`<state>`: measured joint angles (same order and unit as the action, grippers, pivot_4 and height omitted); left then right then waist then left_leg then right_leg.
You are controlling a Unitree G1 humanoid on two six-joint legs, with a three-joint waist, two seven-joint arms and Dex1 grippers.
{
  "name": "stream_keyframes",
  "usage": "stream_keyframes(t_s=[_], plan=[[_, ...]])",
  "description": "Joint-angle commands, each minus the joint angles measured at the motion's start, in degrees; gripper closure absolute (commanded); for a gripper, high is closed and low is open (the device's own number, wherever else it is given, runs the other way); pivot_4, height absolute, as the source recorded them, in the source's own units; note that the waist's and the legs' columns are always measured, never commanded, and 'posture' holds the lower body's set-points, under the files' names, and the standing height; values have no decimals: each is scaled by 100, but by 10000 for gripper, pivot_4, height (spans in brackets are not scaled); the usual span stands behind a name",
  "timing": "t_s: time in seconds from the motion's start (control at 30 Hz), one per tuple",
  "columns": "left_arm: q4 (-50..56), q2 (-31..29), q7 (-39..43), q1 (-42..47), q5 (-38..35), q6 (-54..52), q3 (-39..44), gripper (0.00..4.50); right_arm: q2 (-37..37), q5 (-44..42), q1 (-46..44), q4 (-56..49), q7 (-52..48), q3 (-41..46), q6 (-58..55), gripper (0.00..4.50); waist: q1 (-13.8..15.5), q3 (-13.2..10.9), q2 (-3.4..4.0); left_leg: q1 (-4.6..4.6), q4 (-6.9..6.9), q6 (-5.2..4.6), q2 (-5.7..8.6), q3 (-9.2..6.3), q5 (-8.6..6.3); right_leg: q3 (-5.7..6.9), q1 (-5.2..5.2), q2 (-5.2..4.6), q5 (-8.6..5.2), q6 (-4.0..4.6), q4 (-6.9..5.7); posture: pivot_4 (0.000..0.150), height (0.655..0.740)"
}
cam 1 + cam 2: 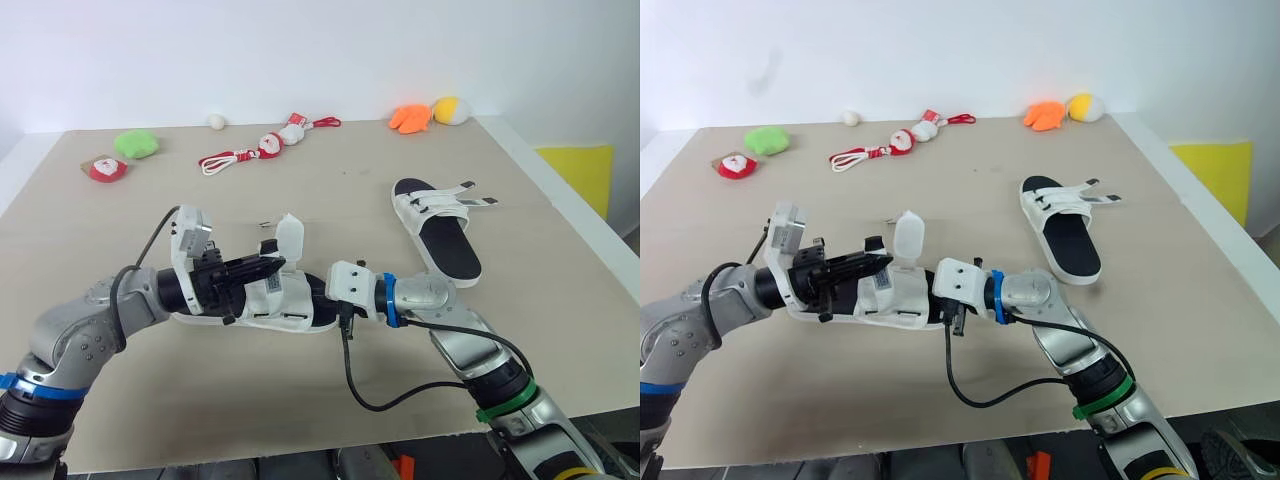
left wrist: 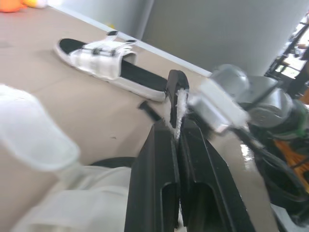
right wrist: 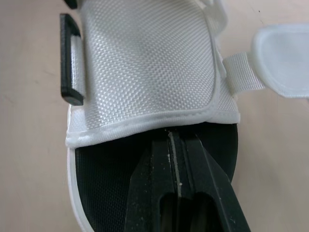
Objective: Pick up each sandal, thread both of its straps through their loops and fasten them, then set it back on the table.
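Observation:
The near white sandal [image 1: 262,303] with a black footbed lies on the tan table [image 1: 300,400] between my two arms. My left gripper [image 1: 272,266] reaches over its upper from the left and is shut on a thin white strap [image 2: 179,104]. Another strap flap [image 1: 290,238] stands upright beside it. My right gripper [image 3: 173,137] lies along the footbed from the toe side, shut, its tips at the hem of the woven upper [image 3: 145,63]. A black loop [image 3: 71,60] sits at the upper's side. The second sandal [image 1: 437,225] lies flat to the right, apart from both grippers.
Along the far edge lie a green plush [image 1: 136,144], a red and white toy [image 1: 105,168], corded toys [image 1: 262,148], a white ball [image 1: 216,121], an orange plush [image 1: 410,118] and a yellow one [image 1: 450,110]. A yellow sheet [image 1: 580,170] lies past the right edge.

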<state>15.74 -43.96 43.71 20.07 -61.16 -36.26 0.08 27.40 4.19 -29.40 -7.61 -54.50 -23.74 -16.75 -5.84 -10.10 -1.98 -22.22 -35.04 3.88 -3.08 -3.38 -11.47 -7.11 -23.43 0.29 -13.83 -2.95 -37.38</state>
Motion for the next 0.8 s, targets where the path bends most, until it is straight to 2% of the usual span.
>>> stream_keyframes(t_s=[0.03, 0.27, 0.47, 0.8], plan=[[-374, -84, 496, 305, 210, -201, 115, 44695, 52, 316, 85, 319, -9, -342, 136, 45000, -1, 0, 0, 0, 0, 0, 0, 0, 0, 0, 1, 0, 0, 0, 0, 1500, 7400], [-1335, 196, 1244, 986, 833, -265, -30, 44695, -13, 361, 93, 358, -9, -346, 227, 45000, -4, 1, -2, 2, -5, -1, -2, -2, 1, -1, 3, 5, 4, -2, -1, 1500, 7400], [-2080, 573, 1532, 1480, 1128, -329, 26, 44695, -22, 362, 111, 349, 4, -329, 231, 45000, -11, 1, -3, 0, -10, -1, -5, -9, 1, 0, 2, 12, 17, -24, -5, 1500, 7400], [-2663, 821, 1638, 1506, 1554, -416, 81, 44695, -6, 331, 178, 249, 23, -325, 152, 45000, -9, 2, -2, -10, -30, -1, -5, -11, 1, -2, 4, 13, 16, -21, -7, 1500, 7400]])
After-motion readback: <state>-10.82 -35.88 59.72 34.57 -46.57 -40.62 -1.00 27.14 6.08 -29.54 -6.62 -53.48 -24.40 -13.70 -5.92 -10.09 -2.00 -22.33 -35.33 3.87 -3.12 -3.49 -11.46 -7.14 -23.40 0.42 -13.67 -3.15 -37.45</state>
